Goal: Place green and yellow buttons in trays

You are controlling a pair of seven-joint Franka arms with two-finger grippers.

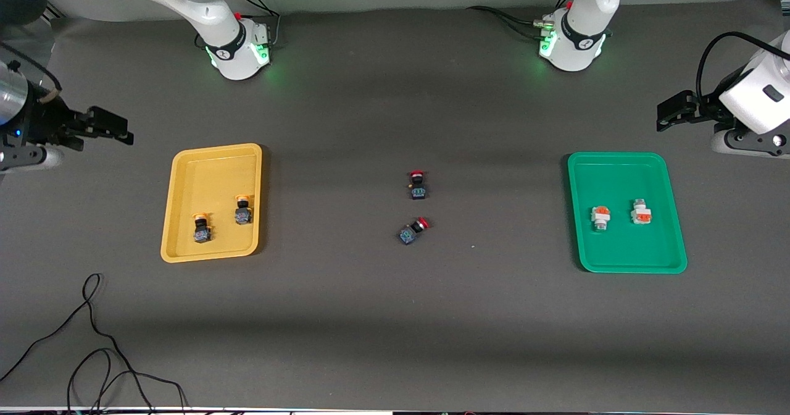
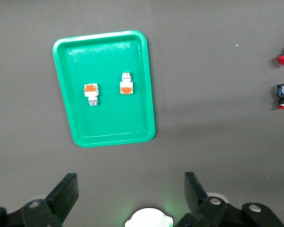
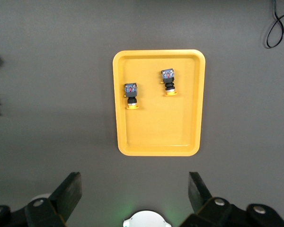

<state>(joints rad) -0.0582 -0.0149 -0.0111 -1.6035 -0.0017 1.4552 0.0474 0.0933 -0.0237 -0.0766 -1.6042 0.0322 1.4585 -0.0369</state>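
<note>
The yellow tray (image 1: 185, 180) lies toward the right arm's end and holds two orange-yellow capped buttons (image 1: 202, 228) (image 1: 242, 210); both also show in the right wrist view (image 3: 131, 96) (image 3: 168, 82). The green tray (image 1: 666, 242) lies toward the left arm's end and holds two white buttons with orange bands (image 1: 600, 217) (image 1: 640, 212), also in the left wrist view (image 2: 91, 91) (image 2: 126, 85). My right gripper (image 1: 120, 129) is open and empty, up high at the table's end. My left gripper (image 1: 665, 109) is open and empty, up high at the other end.
Two red-capped switches (image 1: 418, 185) (image 1: 413, 230) lie on the dark mat between the trays. A black cable (image 1: 92, 341) loops on the mat near the front camera at the right arm's end. The two arm bases (image 1: 237, 47) (image 1: 571, 41) stand along the table's back.
</note>
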